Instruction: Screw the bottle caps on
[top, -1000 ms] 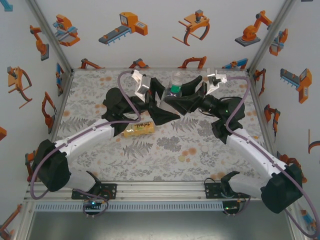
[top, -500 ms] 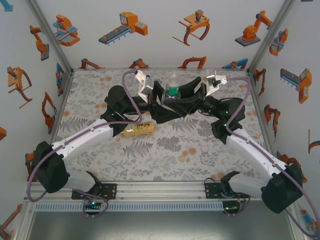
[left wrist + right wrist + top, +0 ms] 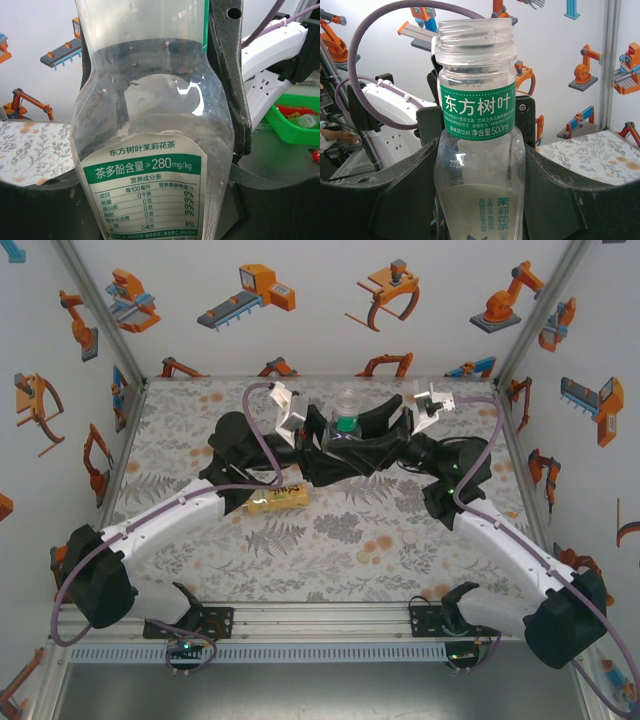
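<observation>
Clear plastic with a green band round its neck: the slim bottle (image 3: 347,420) stands upright above the far middle of the table (image 3: 330,540), held between the two arms. In the right wrist view the bottle (image 3: 477,100) rises through the centre of the picture. Its mouth is open and its screw threads are bare, with white Chinese lettering on the green band just below them.

The right gripper (image 3: 372,433) comes in from the right. Its dark fingers (image 3: 405,200) are at both sides of the bottle's shoulder, but the right gripper (image 3: 477,200) is opening to let go of the bottle.

The left gripper (image 3: 325,448) reaches in from the left, lower down. In the left wrist view the bottle (image 3: 150,150) shows its wide lower body and a white and green nutrition label. The left gripper's fingers (image 3: 35,210) lie tight against the body on either side near the bottom edge, so the left gripper (image 3: 150,220) is closed on the bottle. One upright black finger (image 3: 230,75) stands along the bottle's right side, touching it higher up.

Nearer the arm bases, the yellow-labelled bottle (image 3: 277,501) lies on its side on the flowered tabletop, close to the left arm and well apart from both grippers
</observation>
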You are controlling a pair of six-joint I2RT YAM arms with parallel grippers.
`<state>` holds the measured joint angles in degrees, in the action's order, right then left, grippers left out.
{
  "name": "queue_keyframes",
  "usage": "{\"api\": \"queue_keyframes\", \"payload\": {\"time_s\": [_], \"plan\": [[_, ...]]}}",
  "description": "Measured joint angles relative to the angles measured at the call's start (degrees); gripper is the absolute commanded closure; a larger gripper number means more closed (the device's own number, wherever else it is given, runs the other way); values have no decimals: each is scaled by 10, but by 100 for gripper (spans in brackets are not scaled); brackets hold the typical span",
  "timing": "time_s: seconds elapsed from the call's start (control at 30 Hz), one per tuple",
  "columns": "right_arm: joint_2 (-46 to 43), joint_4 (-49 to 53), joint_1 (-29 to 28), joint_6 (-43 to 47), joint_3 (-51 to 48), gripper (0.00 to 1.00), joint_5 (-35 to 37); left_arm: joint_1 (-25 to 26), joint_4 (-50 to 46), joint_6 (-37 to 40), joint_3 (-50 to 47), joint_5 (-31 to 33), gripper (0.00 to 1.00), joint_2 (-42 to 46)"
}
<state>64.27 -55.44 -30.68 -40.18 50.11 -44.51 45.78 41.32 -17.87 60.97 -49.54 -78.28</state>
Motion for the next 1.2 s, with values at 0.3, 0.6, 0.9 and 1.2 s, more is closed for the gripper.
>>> {"api": "queue_keyframes", "payload": {"time_s": [0.3, 0.6, 0.9, 1.2], "plan": [[-85, 126, 2, 82, -9, 22, 63, -13, -127, 74, 0, 24, 64, 71], [-153, 385, 2, 179, 3, 25, 159, -83, -360, 184, 14, 111, 83, 155], [-142, 622, 1, 194, 33, 34, 275, -170, -486, 215, 22, 170, 100, 181], [-79, 824, -20, 159, 50, 40, 382, -226, -502, 221, 3, 166, 96, 194]]}}
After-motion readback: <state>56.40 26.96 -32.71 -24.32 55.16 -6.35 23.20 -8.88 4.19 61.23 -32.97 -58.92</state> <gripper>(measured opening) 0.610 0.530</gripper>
